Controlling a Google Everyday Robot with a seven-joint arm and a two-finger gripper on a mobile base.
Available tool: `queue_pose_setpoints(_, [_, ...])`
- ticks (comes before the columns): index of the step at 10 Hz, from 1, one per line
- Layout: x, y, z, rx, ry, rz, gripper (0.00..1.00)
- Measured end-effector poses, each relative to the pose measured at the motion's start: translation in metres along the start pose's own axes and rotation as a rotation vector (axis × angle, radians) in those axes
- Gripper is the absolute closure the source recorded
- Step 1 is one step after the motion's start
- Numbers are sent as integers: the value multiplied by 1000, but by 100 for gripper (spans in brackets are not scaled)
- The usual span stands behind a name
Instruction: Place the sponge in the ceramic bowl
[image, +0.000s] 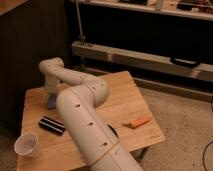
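Sponge (52, 105) lies flat on the worktop (125, 95), left rear part, not in the bowl. Gripper (50, 97) hangs straight down on top of it, jaws spread wide, released. The wrist blocks the contact, so I can't tell if anything touches the sponge.

Ceramic bowl (114, 131): only a dark curved bit of rim shows, just right of the arm (85, 115) near the front edge. The rest is hidden behind the arm. It sits well apart from the sponge.

My read on the risks:
- The sponge is thin and soft. If the jaws close too high they get a corner or nothing; too low and the tips dig into the wood.
- A soft pad can fold or squirm out during the lift, so a weak pinch drops it mid-carry.
- The black striped block (51, 125) lies just in front of the sponge. A low carry could clip it.
- The arm covers the bowl from this camera, so the release is close to blind. The sponge could land on the rim or hang half out.
- The bowl is near the worktop edge, and a knock on its rim could shove it off.
- The white cup (26, 145) and orange piece (136, 122) are off the likely path, so low concern.
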Motion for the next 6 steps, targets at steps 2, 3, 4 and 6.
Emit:
queue_pose_setpoints(2, [0,-4,1,3,5,12,56])
queue_pose_setpoints(3, [1,-4,0,3,5,12,68])
queue_pose_setpoints(4, [1,-4,-1,3,5,12,76])
queue_pose_setpoints(6, [2,-4,-1,5,8,12,94])
